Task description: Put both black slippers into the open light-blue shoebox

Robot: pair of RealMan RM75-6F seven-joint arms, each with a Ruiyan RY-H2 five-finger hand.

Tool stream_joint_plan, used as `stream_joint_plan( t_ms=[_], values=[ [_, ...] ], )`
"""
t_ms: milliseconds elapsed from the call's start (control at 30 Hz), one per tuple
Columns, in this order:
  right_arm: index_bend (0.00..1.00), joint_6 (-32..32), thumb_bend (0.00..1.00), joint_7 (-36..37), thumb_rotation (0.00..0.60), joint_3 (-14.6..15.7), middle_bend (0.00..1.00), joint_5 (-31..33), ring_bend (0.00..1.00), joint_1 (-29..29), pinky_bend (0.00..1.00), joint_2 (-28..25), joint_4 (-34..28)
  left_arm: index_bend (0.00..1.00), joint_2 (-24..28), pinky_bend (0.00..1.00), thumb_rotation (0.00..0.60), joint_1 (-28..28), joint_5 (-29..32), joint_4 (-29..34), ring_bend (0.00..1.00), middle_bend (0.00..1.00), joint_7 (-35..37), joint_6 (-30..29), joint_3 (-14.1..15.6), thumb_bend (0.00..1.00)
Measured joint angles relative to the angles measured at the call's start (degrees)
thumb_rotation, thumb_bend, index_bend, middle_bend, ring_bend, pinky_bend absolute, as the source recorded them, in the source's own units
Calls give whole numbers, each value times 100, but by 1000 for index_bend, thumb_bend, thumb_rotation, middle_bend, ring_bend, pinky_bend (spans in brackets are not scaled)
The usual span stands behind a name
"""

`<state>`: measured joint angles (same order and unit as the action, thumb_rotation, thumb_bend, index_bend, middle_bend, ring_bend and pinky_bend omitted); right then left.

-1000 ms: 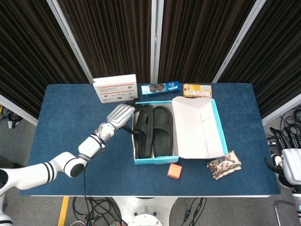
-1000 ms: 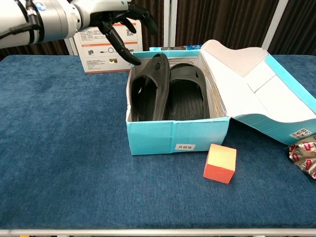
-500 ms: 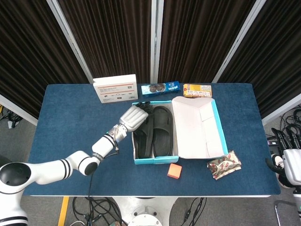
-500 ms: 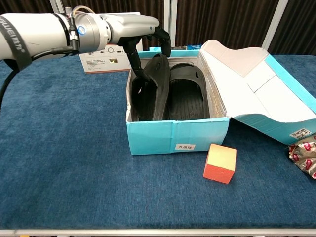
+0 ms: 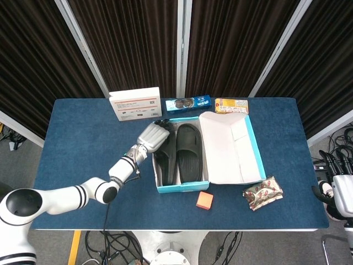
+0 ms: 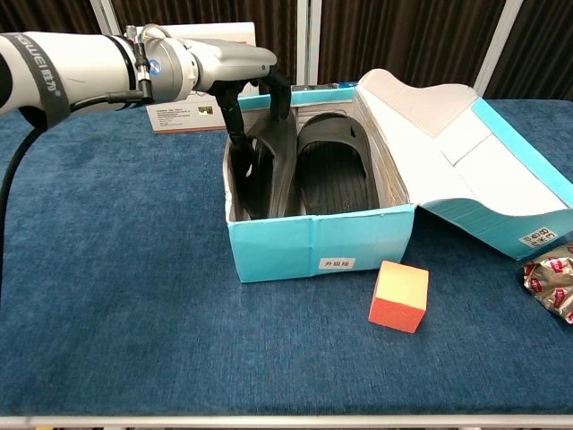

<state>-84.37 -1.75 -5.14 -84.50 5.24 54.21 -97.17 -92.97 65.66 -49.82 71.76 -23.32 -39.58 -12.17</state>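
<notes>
The open light-blue shoebox (image 5: 182, 188) (image 6: 318, 244) stands mid-table with both black slippers inside. The right slipper (image 5: 189, 152) (image 6: 333, 170) lies flat. The left slipper (image 5: 165, 160) (image 6: 265, 175) leans on its edge against the box's left wall. My left hand (image 5: 151, 136) (image 6: 243, 70) reaches over the box's far left corner, its fingers apart and pressing down on the far end of the left slipper. My right hand (image 5: 342, 199) shows as a white casing off the table's right edge; its black fingers show.
The box's lid (image 5: 230, 149) (image 6: 466, 148) lies open to the right. An orange cube (image 5: 204, 200) (image 6: 399, 296) sits before the box, and a snack packet (image 5: 262, 193) (image 6: 550, 285) at the right. A white carton (image 5: 135, 104), a biscuit pack (image 5: 188, 103) and an orange packet (image 5: 231, 105) line the far edge.
My left hand came down over the box and pushed down on the left slipper, which sank lower inside. The box shifted slightly left.
</notes>
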Motion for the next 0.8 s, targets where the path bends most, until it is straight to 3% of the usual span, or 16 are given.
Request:
stream_joint_plan(
  t_ms=[233, 433, 667, 800],
  values=[
    [49, -51, 136, -17, 600, 8, 147, -21, 0, -32, 138, -18, -33, 341, -59, 162, 598, -7, 107, -50, 50, 326, -22, -55, 61, 0],
    [50, -86, 136, -15, 600, 7, 147, -50, 0, -43, 138, -36, -52, 340, 112, 162, 599, -182, -161, 354, 51, 316, 321, -447, -84, 0],
    [50, -84, 136, 72, 600, 9, 149, -40, 0, -57, 138, -37, -6, 340, 713, 167, 600, -706, -693, 1121, 50, 314, 1288, -1034, -328, 0],
    [49, -65, 136, 197, 600, 14, 153, -21, 0, -64, 138, -34, 59, 340, 1263, 168, 600, -1292, -1006, 1511, 51, 313, 1873, -1570, -389, 0]
  ],
)
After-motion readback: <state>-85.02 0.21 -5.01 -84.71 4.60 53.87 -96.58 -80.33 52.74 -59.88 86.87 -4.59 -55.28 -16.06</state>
